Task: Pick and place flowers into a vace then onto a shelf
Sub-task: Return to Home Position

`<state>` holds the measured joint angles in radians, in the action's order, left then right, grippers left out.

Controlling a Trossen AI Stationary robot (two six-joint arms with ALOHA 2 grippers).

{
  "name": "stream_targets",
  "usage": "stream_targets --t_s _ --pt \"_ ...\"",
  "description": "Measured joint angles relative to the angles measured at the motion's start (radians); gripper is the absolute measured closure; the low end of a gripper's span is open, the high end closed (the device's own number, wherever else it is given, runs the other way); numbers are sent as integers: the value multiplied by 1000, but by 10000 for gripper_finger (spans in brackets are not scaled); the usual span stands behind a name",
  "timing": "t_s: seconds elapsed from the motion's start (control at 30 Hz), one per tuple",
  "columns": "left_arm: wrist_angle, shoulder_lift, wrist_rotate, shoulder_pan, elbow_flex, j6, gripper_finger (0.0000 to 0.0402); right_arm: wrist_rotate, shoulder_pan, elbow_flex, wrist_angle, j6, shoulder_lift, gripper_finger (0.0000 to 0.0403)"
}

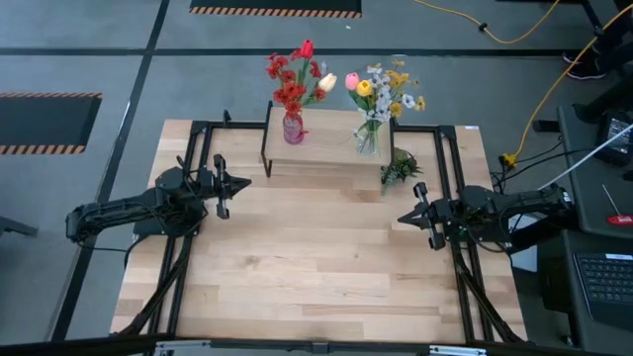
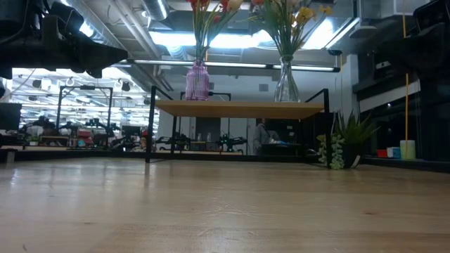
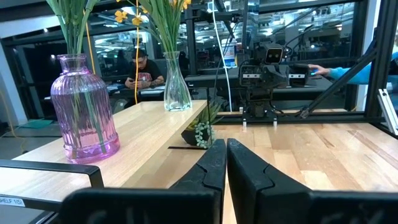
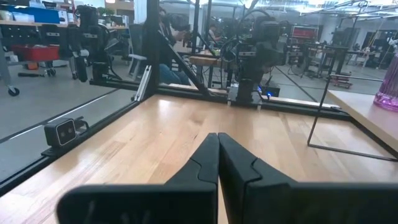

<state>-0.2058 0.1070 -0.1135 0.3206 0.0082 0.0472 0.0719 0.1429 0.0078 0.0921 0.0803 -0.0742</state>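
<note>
**Q:** Where are the flowers?

**A:** They are all in vases on the shelf [image 1: 331,150], a low light-wood board on thin black legs at the far middle edge of the desk [image 1: 316,267]. A purple vase [image 1: 294,129] stands upright on the left part of the shelf and holds the red flowers [image 1: 290,81]. A clear vase [image 1: 368,138] stands upright on the right part and holds a mixed bunch [image 1: 384,91] of pink, yellow and white blooms. The two vases stand apart, with bare board between them.

**Q:** Is anything else near the shelf?

**A:** A small green potted plant [image 1: 399,168] sits on the desk just beside the shelf's front right leg.

**Q:** And the two arms?

**A:** The left gripper [image 1: 242,183] hangs above the left side of the desk, in front of the shelf's left end, and points toward the middle. Its fingers [image 3: 211,171] are pressed together with nothing between them. The right gripper [image 1: 404,216] hangs above the right side of the desk, nearer the front than the plant, and also points toward the middle. Its fingers [image 4: 202,165] are likewise closed and empty. The two grippers face each other across bare wood, and neither touches the shelf or a vase.
</note>
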Motion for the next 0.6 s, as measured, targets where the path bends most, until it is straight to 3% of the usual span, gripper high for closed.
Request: stream_targets --t_s 0.6 --pt "0 0 0 0 0 0 395 0 0 0 0 0 0 398"
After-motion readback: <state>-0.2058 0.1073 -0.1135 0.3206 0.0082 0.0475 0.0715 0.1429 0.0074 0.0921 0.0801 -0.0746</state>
